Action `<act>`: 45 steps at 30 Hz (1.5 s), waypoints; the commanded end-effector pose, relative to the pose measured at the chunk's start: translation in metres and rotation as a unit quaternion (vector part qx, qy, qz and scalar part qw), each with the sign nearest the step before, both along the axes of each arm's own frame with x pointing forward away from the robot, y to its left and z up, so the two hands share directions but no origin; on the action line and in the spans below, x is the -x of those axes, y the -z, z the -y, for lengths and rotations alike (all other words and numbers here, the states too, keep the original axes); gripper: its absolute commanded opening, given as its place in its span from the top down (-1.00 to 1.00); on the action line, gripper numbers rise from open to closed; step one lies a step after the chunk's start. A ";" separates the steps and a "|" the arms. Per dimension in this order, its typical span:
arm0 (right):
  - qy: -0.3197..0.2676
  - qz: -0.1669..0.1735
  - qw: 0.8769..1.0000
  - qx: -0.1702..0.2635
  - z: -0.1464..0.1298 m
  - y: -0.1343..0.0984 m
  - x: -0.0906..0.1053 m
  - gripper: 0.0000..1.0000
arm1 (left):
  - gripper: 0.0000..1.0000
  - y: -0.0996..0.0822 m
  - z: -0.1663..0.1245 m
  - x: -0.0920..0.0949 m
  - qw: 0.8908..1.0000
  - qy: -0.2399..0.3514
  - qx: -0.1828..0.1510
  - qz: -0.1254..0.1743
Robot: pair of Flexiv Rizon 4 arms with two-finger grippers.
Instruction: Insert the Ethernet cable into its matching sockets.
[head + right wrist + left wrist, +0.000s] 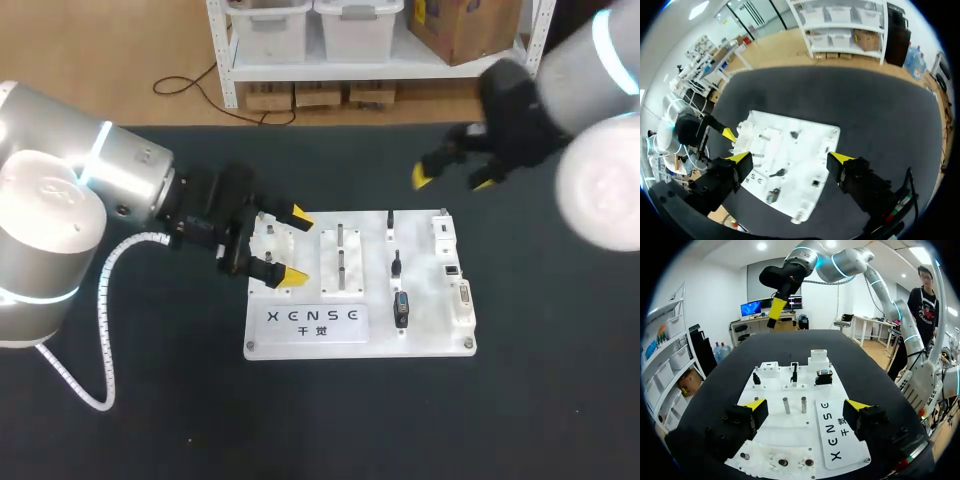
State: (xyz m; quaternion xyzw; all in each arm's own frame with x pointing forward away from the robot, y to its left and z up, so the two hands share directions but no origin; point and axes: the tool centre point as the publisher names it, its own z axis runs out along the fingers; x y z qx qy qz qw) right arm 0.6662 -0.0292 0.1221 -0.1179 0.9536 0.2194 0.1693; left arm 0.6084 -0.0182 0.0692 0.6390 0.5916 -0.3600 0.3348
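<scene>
Your left claw [296, 246] hung wide open and empty over the left end of the white board [300, 335] on the dark counter [150, 420]. Your right claw [453, 180] was open and empty, raised beyond the board's far edge. A black plug [401, 308] lay on the board's right part, beside white sockets [462, 300]. Whether it was the Ethernet cable was unclear.

Two upright metal pegs [786, 405] stand side by side on a white board [425, 338]; black tabletop [150, 420] beneath.
</scene>
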 end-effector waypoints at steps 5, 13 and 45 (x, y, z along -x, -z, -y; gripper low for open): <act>0.029 -0.037 0.992 0.115 -0.047 0.033 0.018 -1.00 | -1.00 0.001 -0.001 0.000 1.000 0.000 0.001 0.001; 0.044 -0.070 0.983 0.162 -0.049 0.058 0.036 -1.00 | -1.00 0.001 -0.001 0.000 1.000 0.000 0.001 0.001; 0.049 -0.112 0.968 0.219 -0.052 0.106 0.043 -0.02 | -1.00 0.001 -0.001 0.000 1.000 0.000 0.001 0.001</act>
